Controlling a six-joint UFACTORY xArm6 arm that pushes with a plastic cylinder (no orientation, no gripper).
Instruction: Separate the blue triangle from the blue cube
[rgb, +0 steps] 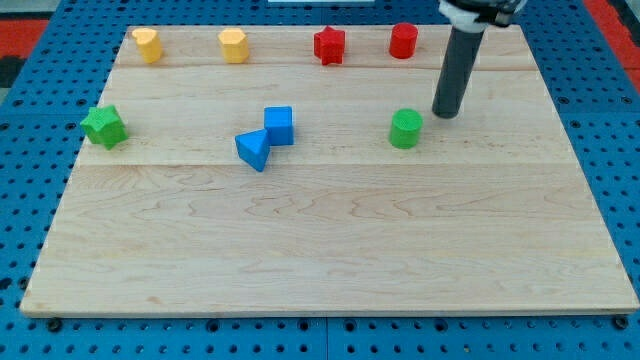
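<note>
Camera view: the wooden tabletop (330, 260) fills most of the picture, with a blue pegboard (610, 130) showing past its edges on every side.

The blue triangle (253, 150) lies left of centre. The blue cube (279, 125) sits just above and to its right, the two so close that I cannot tell whether they touch. Bare wood surrounds the pair on the left, on the right and towards the view's bottom, where the whole lower half of the tabletop is free up to its front edge.

My tip (444, 112) stands in the upper right part, well apart from both blue blocks. It is just to the upper right of a green cylinder (405, 129), with a narrow gap between them. There is no grasping end effector here, only the dark rod, so there is nothing to be wide, narrow or holding.

Along the top edge runs a row of four blocks: a yellow block (147, 45) near the top left corner, a second yellow block (233, 45) to its right, a red star (329, 45) and a red cylinder (403, 41). A green star (104, 127) sits close to the left edge, well apart from the blue triangle.

No brand, label or writing can be read anywhere.
</note>
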